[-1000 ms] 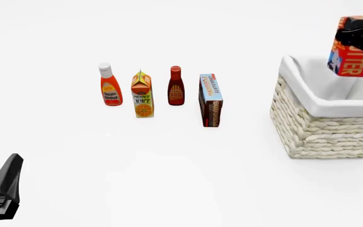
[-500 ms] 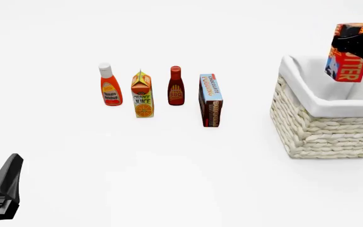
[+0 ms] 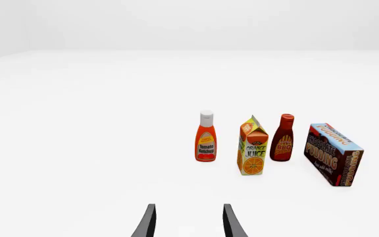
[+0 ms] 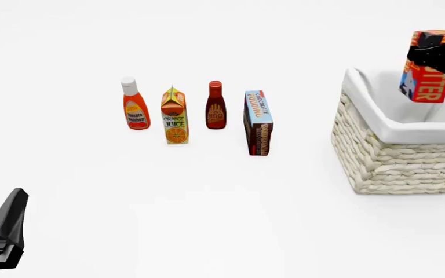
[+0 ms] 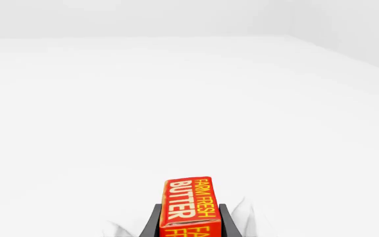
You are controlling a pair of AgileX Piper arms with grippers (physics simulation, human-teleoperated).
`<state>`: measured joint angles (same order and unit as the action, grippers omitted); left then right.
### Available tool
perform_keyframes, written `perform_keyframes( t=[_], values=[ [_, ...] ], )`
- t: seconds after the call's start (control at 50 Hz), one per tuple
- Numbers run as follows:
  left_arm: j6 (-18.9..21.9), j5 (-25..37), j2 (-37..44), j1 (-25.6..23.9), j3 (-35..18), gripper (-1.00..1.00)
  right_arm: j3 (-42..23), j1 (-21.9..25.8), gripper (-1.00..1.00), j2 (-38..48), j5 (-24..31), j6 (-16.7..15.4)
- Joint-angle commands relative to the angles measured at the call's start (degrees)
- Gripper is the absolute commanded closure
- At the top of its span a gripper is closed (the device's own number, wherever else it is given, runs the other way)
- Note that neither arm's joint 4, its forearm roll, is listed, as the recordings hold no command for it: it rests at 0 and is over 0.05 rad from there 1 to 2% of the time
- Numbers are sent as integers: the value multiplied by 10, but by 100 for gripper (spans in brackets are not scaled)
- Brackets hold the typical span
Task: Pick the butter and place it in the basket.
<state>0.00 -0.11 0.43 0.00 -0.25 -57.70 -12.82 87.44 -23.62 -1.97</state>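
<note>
- Left wrist view: the left pincer (image 3: 188,222) stood open with nothing between its two dark fingers (image 3: 148,223). Beyond it on the white bench (image 3: 84,148) stood a row: a ketchup bottle (image 3: 206,143), an orange juice carton (image 3: 252,147), a BBQ sauce bottle (image 3: 284,138) and a chocolate pudding box (image 3: 333,154) (the carton a little nearer the camera than the two bottles).
- Front view: the butter (image 4: 426,75) hung in the air above the basket (image 4: 396,156), over its white cloth lining, clear of the rim. The right pincer (image 4: 444,49) was clamped on the box's upper part, though its dark bulk ran off the picture's right edge. The same four groceries stood in a row well to the left of the basket, the pudding box nearest it. The left arm sat low at the near left corner, well apart from everything.
- Right wrist view: the butter, lettering readable, sat gripped between the right pincer's two fingers (image 5: 150,224); a scrap of white cloth showed just behind it.
</note>
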Motion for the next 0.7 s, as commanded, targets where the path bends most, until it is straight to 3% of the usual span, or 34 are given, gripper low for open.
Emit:
perform_keyframes(
  t=[0.02, 0.7],
  values=[
    [0, 0, 0, 0, 0, -100, 0, 0, 100, -12, -5, 10],
    [0, 0, 0, 0, 0, -100, 17, 0, 100, -15, -12, 3]
  ],
)
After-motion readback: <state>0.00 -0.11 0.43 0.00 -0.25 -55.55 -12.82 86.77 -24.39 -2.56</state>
